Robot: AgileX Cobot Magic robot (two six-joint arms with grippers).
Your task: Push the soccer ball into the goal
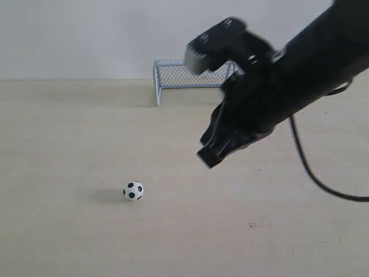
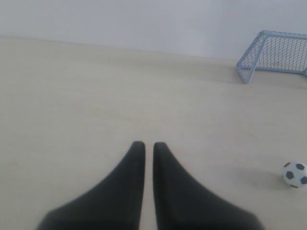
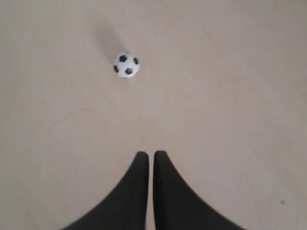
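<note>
The soccer ball (image 1: 133, 190) is tiny, white with black patches, and rests on the pale wooden table left of centre; it also shows as the ball (image 2: 294, 174) and the ball (image 3: 126, 64). The goal (image 1: 173, 76) stands at the far table edge by the wall, its right part hidden behind the arm; the goal (image 2: 276, 56) also appears in the left wrist view. My right gripper (image 1: 209, 156) hangs above the table, right of the ball and apart from it, jaws shut and empty (image 3: 150, 154). My left gripper (image 2: 148, 144) is shut and empty, outside the exterior view.
A black cable (image 1: 314, 173) trails from the right arm down to the table at the right. A white wall (image 1: 86, 34) rises behind the far table edge.
</note>
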